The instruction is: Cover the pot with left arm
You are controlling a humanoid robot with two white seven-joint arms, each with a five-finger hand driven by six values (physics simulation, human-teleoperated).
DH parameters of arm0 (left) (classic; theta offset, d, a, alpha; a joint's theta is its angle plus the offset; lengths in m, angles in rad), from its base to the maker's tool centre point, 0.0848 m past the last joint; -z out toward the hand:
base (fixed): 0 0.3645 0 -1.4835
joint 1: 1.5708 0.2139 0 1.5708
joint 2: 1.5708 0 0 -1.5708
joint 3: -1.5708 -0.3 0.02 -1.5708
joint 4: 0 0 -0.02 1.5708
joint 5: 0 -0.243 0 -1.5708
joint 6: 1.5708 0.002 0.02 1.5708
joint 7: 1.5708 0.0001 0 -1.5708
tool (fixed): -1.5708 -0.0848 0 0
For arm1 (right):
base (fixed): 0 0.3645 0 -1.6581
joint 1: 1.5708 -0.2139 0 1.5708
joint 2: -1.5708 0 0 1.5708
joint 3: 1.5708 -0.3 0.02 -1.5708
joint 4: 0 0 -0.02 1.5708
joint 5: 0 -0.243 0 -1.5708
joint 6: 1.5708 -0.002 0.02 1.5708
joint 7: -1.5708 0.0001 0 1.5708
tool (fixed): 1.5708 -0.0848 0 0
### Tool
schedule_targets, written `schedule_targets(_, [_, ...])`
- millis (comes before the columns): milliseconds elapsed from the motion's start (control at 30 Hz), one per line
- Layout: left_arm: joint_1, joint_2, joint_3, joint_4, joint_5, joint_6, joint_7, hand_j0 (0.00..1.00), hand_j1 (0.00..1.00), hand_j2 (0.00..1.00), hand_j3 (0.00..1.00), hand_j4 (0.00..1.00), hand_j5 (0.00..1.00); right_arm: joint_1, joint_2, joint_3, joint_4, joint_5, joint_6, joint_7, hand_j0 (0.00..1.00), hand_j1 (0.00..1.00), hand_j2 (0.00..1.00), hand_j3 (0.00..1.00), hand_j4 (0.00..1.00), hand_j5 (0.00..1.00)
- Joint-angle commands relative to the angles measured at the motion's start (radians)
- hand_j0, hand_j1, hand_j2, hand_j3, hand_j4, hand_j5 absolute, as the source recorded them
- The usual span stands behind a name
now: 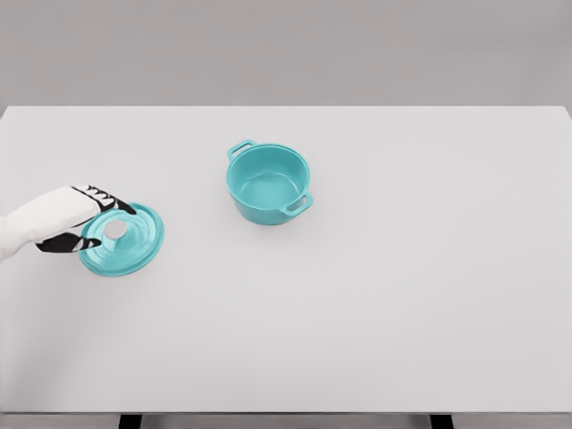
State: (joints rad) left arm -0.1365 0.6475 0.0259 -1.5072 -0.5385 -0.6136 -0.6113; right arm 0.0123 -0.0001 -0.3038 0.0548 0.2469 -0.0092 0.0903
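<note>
A teal lid (134, 246) with a pale round knob (115, 231) lies at the left of the white table (357, 313). My left hand (113, 225) comes in from the left edge and covers the lid's left rim. Its dark fingers (112, 200) reach over the top towards the knob, and the thumb runs along the near side, still open around the knob. The open teal pot (268, 183) stands upright near the table's middle, well to the right of the lid, with one handle at its back left and one at its front right. Nothing is inside it. The right arm is out of view.
The table's far edge runs behind the pot against a grey wall. Its front edge lies along the bottom of the picture.
</note>
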Motion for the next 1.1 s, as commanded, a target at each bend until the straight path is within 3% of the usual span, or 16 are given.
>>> schedule_targets(0, [0.0,0.0,-0.009,-0.001,0.006,0.003,0.0,0.76,0.76,0.76,0.76,0.76,0.76,-0.002,0.0,0.0,0.0,0.0,0.0,0.0,1.0,1.0,1.0,1.0,1.0,1.0])
schedule_targets(533, [-0.012,-0.005,-0.05,0.033,0.003,0.003,0.0,0.74,0.74,0.74,0.74,0.74,0.74,0.0,0.0,0.0,0.0,0.0,0.0,0.0,1.0,1.0,1.0,1.0,1.0,1.0])
schedule_targets(1067, [-0.015,-0.005,-0.047,0.048,0.003,0.003,0.0,0.67,0.67,0.67,0.67,0.67,0.67,0.0,0.0,0.0,0.0,0.0,0.0,0.0,1.0,1.0,1.0,1.0,1.0,1.0])
